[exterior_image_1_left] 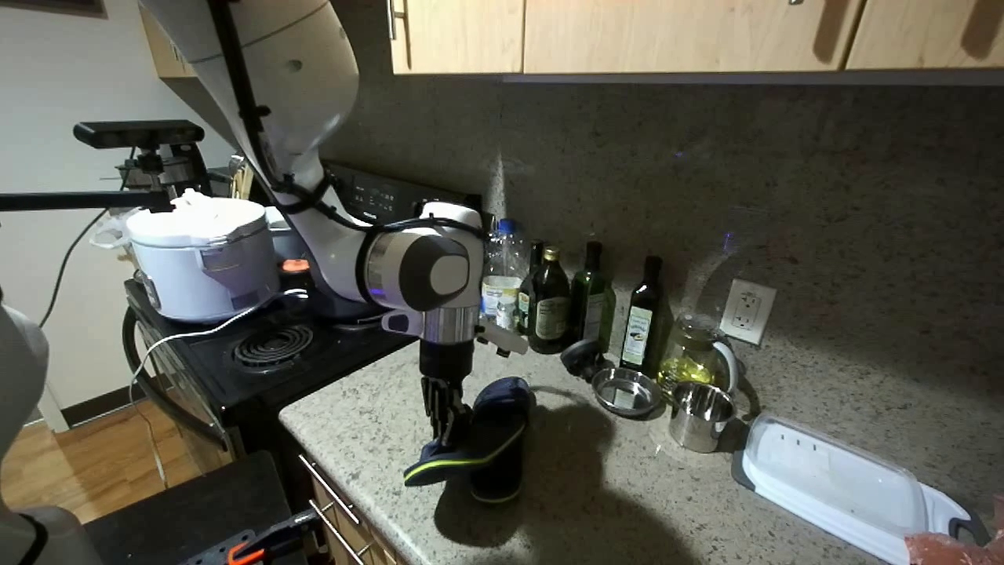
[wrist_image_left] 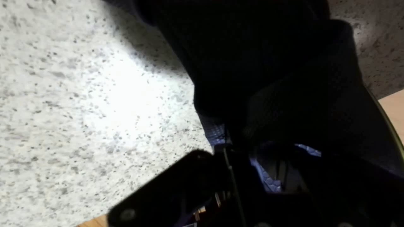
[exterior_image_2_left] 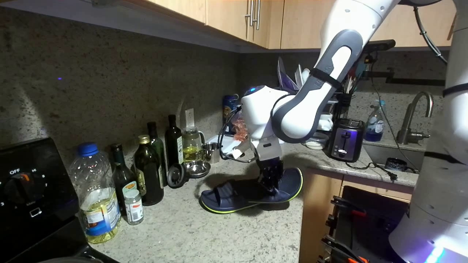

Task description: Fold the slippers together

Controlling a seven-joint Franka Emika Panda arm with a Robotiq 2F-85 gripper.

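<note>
Two dark navy slippers lie on the counter, one over the other. The upper slipper (exterior_image_1_left: pixel 494 435) has a lime edge line and appears bent, with its near end raised over the counter front. The lower slipper (exterior_image_1_left: pixel 503 475) shows beneath it, at an angle. In an exterior view, a strap (exterior_image_2_left: pixel 223 195) shows toward the wall and a raised sole (exterior_image_2_left: pixel 292 180) toward the counter edge. My gripper (exterior_image_1_left: pixel 449 435), also seen from the other side (exterior_image_2_left: pixel 270 190), points down and appears shut on the upper slipper. In the wrist view, dark slipper material (wrist_image_left: pixel 315 107) hides most of the fingertips (wrist_image_left: pixel 225 149).
Several bottles (exterior_image_1_left: pixel 553 302) stand along the back wall. Beside them are a steel dish (exterior_image_1_left: pixel 625 391), a steel cup (exterior_image_1_left: pixel 700 416), a glass jug (exterior_image_1_left: pixel 694 361) and a clear lidded container (exterior_image_1_left: pixel 835 479). A stove (exterior_image_1_left: pixel 274 345) adjoins the counter (exterior_image_1_left: pixel 369 416).
</note>
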